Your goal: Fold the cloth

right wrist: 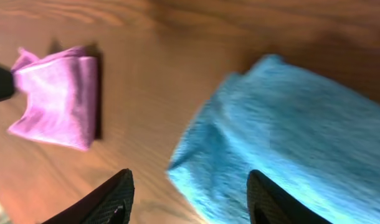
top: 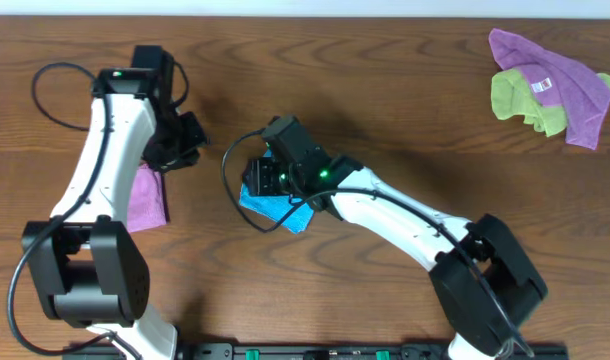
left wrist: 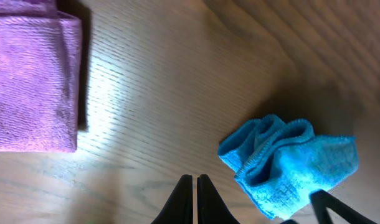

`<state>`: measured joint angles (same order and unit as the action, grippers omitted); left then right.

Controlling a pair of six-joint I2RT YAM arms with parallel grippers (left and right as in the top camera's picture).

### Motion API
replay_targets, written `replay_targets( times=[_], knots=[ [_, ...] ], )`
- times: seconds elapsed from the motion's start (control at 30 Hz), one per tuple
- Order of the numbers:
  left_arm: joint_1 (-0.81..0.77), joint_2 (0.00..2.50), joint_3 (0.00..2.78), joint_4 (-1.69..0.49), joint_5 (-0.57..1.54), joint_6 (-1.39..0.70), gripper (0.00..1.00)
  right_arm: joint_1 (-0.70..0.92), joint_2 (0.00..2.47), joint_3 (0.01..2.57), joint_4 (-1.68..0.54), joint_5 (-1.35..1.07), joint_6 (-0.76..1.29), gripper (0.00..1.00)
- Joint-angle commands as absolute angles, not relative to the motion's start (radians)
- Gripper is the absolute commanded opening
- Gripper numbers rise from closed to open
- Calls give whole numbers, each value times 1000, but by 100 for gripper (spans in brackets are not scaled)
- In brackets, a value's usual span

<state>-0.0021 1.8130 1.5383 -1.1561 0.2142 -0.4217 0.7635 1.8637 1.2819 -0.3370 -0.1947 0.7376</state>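
The sky-blue cloth (top: 285, 208) lies bunched and folded on the wooden table near the middle, mostly under my right gripper (top: 273, 172). In the right wrist view the cloth (right wrist: 289, 137) fills the right half, and my right gripper (right wrist: 190, 186) stands open just above its left edge, with nothing between its fingers. The left wrist view shows the cloth (left wrist: 289, 165) at the lower right, its folded layers facing the camera. My left gripper (left wrist: 197, 186) is shut and empty, over bare wood to the left of the cloth.
A folded purple cloth (top: 147, 198) lies by the left arm (top: 110, 130) and shows as purple cloth (left wrist: 31, 81) and purple cloth (right wrist: 56, 112). A purple cloth (top: 550, 80) and a yellow-green cloth (top: 520, 100) are heaped at the back right corner.
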Motion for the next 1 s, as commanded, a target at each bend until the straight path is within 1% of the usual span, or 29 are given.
replay_targets(
  times=[0.0,0.27,0.3,0.47,0.53,0.77,0.9,0.97],
  knots=[
    [35,1775,1563,-1166,280,-415,6,729,1810,1307,-400,-117,717,60],
    [66,1774,1562,-1195,377,-416,7,663,1650,1307,-663,59,690,61],
    [66,1774,1562,-1198,392,-416,9,653,1626,1307,-699,76,681,61],
    [65,1774,1542,-1206,479,-440,11,595,1499,1306,-946,157,678,61],
    [64,1774,1519,-1200,504,-455,11,583,1465,1300,-1004,179,678,61],
    [59,1771,1343,-1124,628,-472,10,574,1286,1180,-1097,185,679,61],
    [57,1771,1268,-1073,706,-472,9,574,1105,1074,-1105,185,679,61],
    [54,1771,1259,-1066,716,-472,9,574,965,994,-1108,184,680,61]
  ],
)
